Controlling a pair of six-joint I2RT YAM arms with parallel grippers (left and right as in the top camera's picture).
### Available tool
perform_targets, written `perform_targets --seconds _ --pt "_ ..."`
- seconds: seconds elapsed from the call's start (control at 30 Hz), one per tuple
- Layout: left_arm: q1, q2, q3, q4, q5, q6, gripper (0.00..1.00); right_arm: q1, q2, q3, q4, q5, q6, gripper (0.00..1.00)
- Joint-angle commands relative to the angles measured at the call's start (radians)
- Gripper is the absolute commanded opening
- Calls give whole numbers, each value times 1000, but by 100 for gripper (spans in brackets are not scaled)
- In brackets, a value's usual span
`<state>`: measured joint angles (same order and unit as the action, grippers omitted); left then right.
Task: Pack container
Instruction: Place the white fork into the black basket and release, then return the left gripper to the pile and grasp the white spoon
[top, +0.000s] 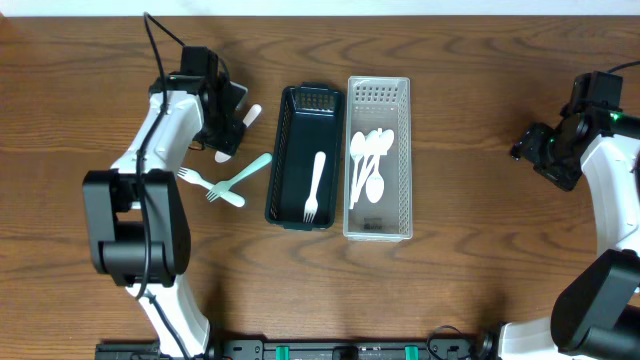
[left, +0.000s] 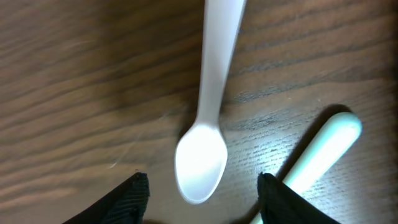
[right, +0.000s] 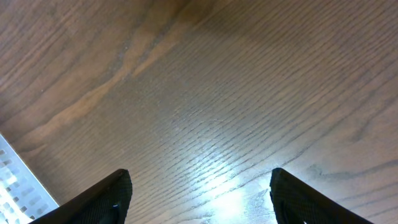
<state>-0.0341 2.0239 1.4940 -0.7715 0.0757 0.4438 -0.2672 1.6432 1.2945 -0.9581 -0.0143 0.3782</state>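
A white plastic spoon (left: 202, 124) lies on the wood table, its bowl between my left gripper's open fingers (left: 202, 193). In the overhead view its handle end (top: 249, 115) shows beside the left gripper (top: 222, 128). A mint-green fork (top: 243, 174) lies next to it; its handle tip shows in the left wrist view (left: 326, 149). A white fork (top: 212, 187) crosses it. A black container (top: 276, 180) holds a white fork (top: 316, 185). A clear container (top: 402, 170) holds several white spoons (top: 370, 165). My right gripper (right: 202, 193) is open and empty over bare wood.
The right arm (top: 560, 145) is at the table's right side, away from the containers. A corner of the clear container (right: 15, 180) shows at the left edge of the right wrist view.
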Motion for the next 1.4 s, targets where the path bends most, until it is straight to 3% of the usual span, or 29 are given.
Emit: perform_targets --seconds 0.0,0.73,1.17,1.37 --pt "4 48 5 9 22 58 55 -5 9 -2 -3 -1 -5 74" --pt "4 121 4 122 48 79 53 -5 9 -2 -26 0 -6 70" --pt "4 121 4 84 48 68 28 -5 9 -2 -48 -1 -5 65" --pt "4 78 39 3 44 0 27 -5 9 -2 -48 -1 -6 65"
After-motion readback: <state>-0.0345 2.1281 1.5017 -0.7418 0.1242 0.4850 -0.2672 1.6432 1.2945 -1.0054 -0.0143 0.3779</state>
